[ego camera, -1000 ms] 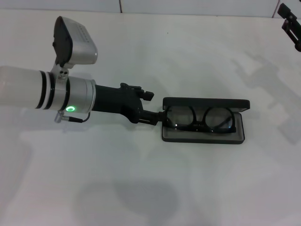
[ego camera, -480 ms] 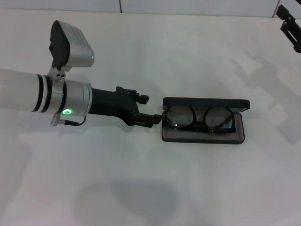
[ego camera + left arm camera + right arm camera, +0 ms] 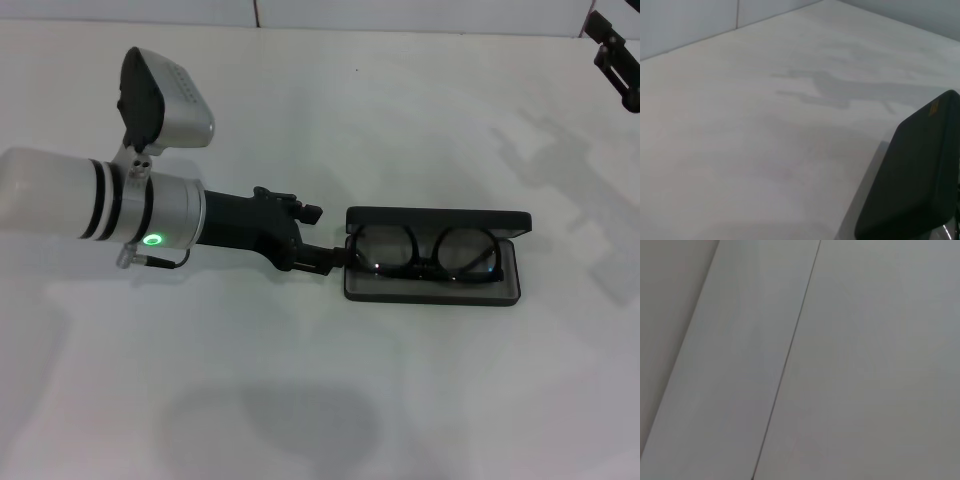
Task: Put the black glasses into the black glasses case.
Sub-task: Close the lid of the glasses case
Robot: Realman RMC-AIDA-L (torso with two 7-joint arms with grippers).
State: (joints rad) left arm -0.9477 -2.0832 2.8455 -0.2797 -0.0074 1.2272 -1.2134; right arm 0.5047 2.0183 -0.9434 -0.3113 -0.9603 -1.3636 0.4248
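Observation:
The black glasses case (image 3: 432,288) lies open on the white table, its lid standing up along the far side. The black glasses (image 3: 424,252) rest inside it, lenses facing me, leaning on the lid. My left gripper (image 3: 335,257) reaches in from the left and sits at the case's left end, close to the frame's left corner; whether it touches the frame is unclear. In the left wrist view the outside of the case (image 3: 915,185) shows as a dark slab with orange lettering. My right gripper (image 3: 615,60) is parked at the far right edge.
The white table (image 3: 300,400) spreads all around the case. A white wall with a vertical seam (image 3: 255,12) bounds the far side. The right wrist view shows only pale panels with a seam (image 3: 790,355).
My left gripper came down slightly at the glasses' end, and the wrist shifted a little. The glasses and case have not moved.

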